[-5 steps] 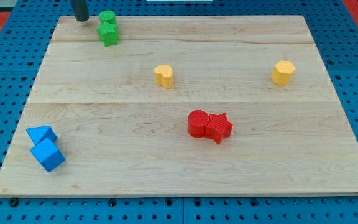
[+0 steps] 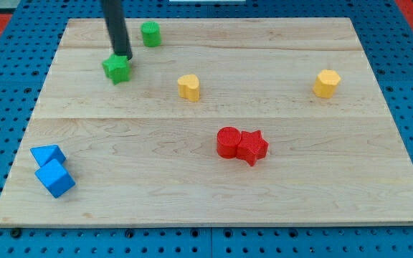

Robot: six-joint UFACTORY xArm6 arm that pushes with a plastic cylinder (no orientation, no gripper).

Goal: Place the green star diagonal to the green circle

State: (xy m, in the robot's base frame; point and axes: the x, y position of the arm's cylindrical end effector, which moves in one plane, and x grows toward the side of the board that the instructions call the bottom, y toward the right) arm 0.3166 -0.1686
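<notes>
The green star (image 2: pixel 117 69) lies on the wooden board (image 2: pixel 206 186) at the view's upper left. The green circle (image 2: pixel 150 34) stands apart from it, up and to the right, near the board's top edge. My tip (image 2: pixel 122 56) comes down from the view's top and rests at the star's upper edge, touching it or nearly so. The rod is dark and straight and leans slightly to the left.
Two yellow blocks stand in the middle band, one (image 2: pixel 188 87) right of the star and one (image 2: pixel 326 83) at the far right. A red circle (image 2: pixel 229 142) and a red star (image 2: pixel 253 147) touch at the centre. Two blue blocks (image 2: pixel 47 155) (image 2: pixel 56 178) sit at the lower left.
My tip has moved from the board's top left corner down and right to the star. The star has slid down and slightly left; the circle has shifted right. They now stand apart.
</notes>
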